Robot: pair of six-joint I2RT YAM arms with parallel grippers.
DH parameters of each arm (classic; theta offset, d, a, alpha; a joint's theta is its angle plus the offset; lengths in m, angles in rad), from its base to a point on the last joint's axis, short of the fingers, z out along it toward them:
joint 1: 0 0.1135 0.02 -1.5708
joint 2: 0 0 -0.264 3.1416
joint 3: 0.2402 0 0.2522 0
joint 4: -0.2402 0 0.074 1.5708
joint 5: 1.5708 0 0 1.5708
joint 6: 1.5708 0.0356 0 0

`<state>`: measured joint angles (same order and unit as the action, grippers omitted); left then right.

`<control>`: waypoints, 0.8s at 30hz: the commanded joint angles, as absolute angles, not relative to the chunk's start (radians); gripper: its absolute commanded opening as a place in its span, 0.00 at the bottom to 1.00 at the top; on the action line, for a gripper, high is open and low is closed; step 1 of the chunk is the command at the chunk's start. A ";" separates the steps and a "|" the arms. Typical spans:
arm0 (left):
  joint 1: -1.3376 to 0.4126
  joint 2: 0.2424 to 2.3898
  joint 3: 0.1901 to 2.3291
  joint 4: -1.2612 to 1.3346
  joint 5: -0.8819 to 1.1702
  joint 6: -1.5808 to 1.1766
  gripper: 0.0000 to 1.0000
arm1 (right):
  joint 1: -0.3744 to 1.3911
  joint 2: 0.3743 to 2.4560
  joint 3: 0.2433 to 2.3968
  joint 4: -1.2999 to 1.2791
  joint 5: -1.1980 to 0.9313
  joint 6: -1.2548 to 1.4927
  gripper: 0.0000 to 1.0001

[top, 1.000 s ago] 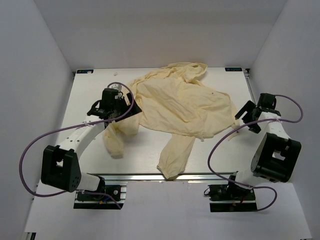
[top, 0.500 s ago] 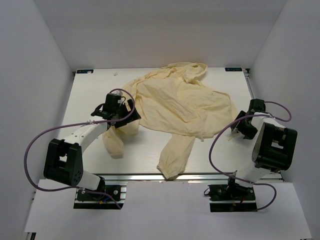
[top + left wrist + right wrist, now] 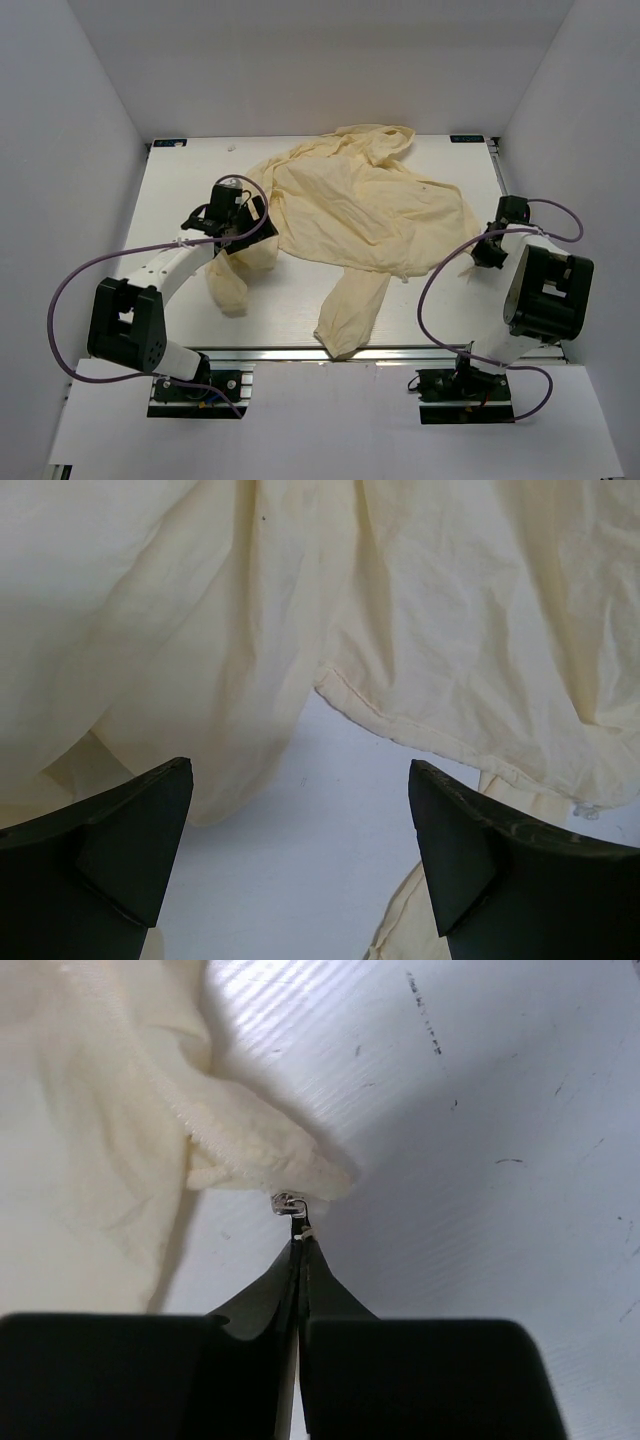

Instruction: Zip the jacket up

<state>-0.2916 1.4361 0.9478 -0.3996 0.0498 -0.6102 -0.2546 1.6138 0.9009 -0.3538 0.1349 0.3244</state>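
The pale yellow jacket lies crumpled across the middle of the table. My right gripper sits at the jacket's right edge. In the right wrist view the right gripper is shut on the dark zipper pull, which hangs from the silver slider at a bunched corner of the jacket. My left gripper hovers at the jacket's left edge. In the left wrist view the left gripper is open over bare table, with the jacket's hem just beyond its fingertips and nothing between them.
One sleeve reaches toward the table's front edge, and another sleeve lies under the left arm. White walls close in the table on three sides. Purple cables loop beside both arms.
My right gripper has moved down to the jacket's right corner and shut on the zipper pull. The left gripper shifted slightly toward the jacket and stays open.
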 commanded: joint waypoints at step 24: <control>-0.293 0.868 1.083 -0.926 -0.328 -0.822 0.98 | 1.017 1.653 1.364 -0.310 -0.127 0.376 0.00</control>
